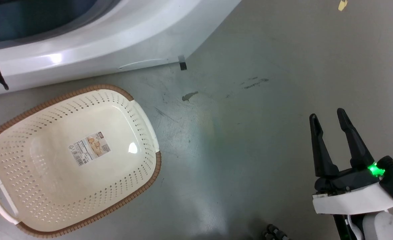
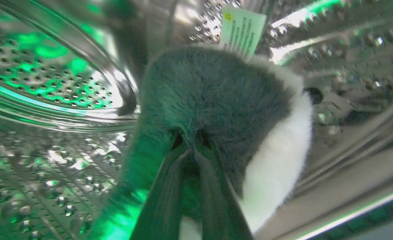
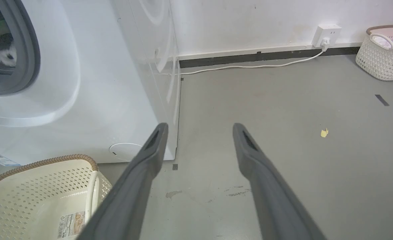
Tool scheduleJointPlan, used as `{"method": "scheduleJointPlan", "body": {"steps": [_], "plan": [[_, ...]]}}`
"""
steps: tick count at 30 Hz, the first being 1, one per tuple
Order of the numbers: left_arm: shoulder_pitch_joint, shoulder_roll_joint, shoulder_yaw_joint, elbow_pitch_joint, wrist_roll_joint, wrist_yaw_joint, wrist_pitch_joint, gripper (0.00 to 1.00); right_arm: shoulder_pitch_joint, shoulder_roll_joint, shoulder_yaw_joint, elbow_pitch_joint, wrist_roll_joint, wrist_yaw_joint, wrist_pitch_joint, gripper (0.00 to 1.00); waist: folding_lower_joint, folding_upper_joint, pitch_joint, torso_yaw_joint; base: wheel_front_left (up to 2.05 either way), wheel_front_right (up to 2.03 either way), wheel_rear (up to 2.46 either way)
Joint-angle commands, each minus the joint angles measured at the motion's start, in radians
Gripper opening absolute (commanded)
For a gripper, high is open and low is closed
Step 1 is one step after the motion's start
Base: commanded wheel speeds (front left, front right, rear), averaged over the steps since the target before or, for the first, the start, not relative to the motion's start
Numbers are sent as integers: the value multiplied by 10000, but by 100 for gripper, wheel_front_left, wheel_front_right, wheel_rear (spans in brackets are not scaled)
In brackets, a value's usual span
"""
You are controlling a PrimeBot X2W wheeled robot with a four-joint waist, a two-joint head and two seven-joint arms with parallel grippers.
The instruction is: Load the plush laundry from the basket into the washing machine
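Across the upper left of the head view, the washing machine point(image 1: 93, 46) is being shown as a broad white front, and its perforated steel drum point(image 2: 49, 70) is being lit green along the left side of the left wrist view. Below the machine, at the lower left of the head view, the basket point(image 1: 19, 140) is being left with no laundry in it. At the centre of the left wrist view, the plush laundry point(image 2: 223, 100) is being held inside the drum by the left gripper point(image 2: 189, 136), whose two dark fingers are being pressed close together into the dark fur beside a white patch. At the lower right of the head view, the right gripper point(image 1: 327, 114) is being held with its fingers spread and nothing between them. At the top of the left wrist view, a small sewn tag point(image 2: 241, 30) is being shown standing up from the toy. The toy is being judged light, soft and easily squashed, with fur likely to slide under a shallow pinch. A deep fold of the stuffed body is therefore being judged the better hold, not the tag or loose pile.
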State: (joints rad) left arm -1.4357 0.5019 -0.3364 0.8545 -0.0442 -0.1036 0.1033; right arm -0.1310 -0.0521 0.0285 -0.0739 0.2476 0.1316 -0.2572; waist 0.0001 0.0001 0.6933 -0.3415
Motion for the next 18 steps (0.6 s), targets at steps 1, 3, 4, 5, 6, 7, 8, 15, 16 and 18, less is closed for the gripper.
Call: {"method": "scheduleJointPlan", "body": {"steps": [1, 3, 4, 5, 6, 7, 8, 15, 16, 18], "plan": [[70, 13, -86, 217, 51, -44, 3, 0, -147, 19, -3, -39, 55, -9, -46, 100, -1, -1, 30, -7, 0, 0, 0], [3, -78, -363, 507, 4, -161, -172, 0, -167, 19, 6, -39, 76, -9, -46, 100, -1, -1, 63, 11, 0, 0, 0], [-32, -123, -468, 641, -45, -194, -264, 0, -175, 19, 8, -42, 81, -9, -46, 100, -1, -1, 75, 32, 0, 0, 0], [-57, -161, -573, 781, -86, -216, -342, 0, -180, 19, 8, -46, 78, -9, -46, 100, -1, -1, 76, 58, 0, 0, 0], [-70, -197, -665, 928, -132, -231, -409, 0, -182, 19, 10, -48, 65, -9, -46, 100, -1, -1, 61, 86, 0, 0, 0], [-75, -224, -742, 1072, -176, -241, -492, 0, -180, 19, 14, -46, 40, -9, -46, 100, -1, -1, 25, 116, 0, 0, 0], [-81, -235, -791, 1213, -222, -246, -586, 13, -180, 19, 18, -43, 11, -9, -46, 100, -1, -1, -22, 138, 0, 0, 0], [163, -308, -689, 2153, -654, -229, -1318, 100, -90, 19, -275, 53, 90, -9, -46, 100, -1, -1, -728, 326, 0, 0, 0], [281, -358, -654, 2245, -725, -195, -1525, 100, -55, 19, -292, 55, -24, -9, -46, 100, -1, -1, -898, 384, 0, 0, 0], [633, -499, -508, 2492, -967, -132, -1890, 100, 52, 19, -337, 79, -418, -9, -46, 100, -1, -1, -1330, 494, 0, 0, 0]]}}
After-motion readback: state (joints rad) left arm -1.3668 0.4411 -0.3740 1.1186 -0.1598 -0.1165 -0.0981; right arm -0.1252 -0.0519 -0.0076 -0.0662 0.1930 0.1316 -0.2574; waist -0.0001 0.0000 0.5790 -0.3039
